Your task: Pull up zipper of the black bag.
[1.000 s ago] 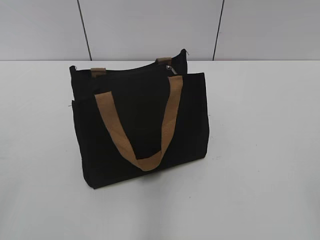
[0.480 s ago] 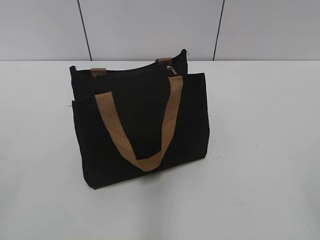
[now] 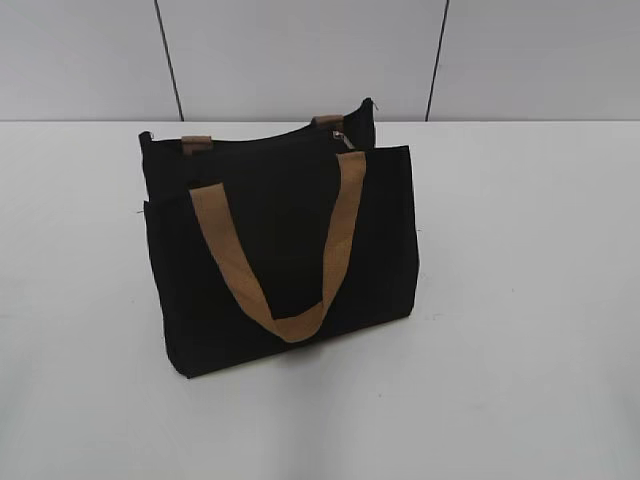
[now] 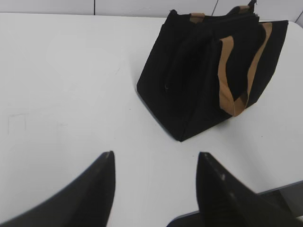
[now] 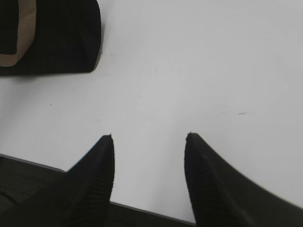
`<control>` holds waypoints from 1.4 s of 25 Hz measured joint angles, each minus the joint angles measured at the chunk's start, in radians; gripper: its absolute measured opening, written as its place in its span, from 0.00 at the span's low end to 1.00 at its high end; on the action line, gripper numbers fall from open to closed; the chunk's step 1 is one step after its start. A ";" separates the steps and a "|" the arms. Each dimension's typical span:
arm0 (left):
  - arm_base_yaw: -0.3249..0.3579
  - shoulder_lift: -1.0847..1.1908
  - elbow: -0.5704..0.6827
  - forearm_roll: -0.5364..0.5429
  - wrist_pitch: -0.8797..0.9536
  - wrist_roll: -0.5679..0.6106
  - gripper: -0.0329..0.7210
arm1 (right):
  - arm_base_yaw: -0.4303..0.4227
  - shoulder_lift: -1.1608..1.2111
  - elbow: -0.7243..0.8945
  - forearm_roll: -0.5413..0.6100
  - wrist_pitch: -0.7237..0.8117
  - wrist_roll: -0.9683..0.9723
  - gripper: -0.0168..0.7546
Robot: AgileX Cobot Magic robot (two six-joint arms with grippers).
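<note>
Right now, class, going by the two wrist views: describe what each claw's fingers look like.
Left claw: two matte black fingers that taper to blunt points. Right claw: the same black tapered fingers, with a fine ribbed texture. No markings or labels show in either view.

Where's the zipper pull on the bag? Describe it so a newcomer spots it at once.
On the white table stands the black bag, alone. Follow its top edge toward the right end, just above where the front tan strap meets the pocket panel. There sits the zipper pull, small, silvery metal, unlike the tan handle tabs beside it.
</note>
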 joint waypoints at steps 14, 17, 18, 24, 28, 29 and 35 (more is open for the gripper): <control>0.107 0.000 0.000 0.000 0.000 0.000 0.59 | -0.002 0.000 0.000 0.002 -0.003 0.000 0.52; 0.198 0.000 0.000 0.000 0.000 0.000 0.59 | -0.037 0.000 0.000 0.002 -0.004 0.000 0.52; 0.229 0.000 0.000 0.000 0.000 0.000 0.59 | -0.054 0.000 0.000 0.002 -0.005 0.000 0.52; 0.346 -0.001 0.000 0.000 0.000 0.000 0.59 | -0.181 0.000 0.000 0.002 -0.006 0.000 0.52; 0.367 -0.001 0.000 0.000 0.000 0.000 0.59 | -0.243 0.000 0.000 0.002 -0.006 0.000 0.52; 0.367 -0.001 0.000 0.000 0.000 0.000 0.59 | -0.255 0.000 0.000 0.002 -0.006 0.000 0.52; 0.367 -0.001 0.000 0.000 0.000 0.000 0.59 | -0.298 0.000 0.000 0.003 -0.007 0.000 0.52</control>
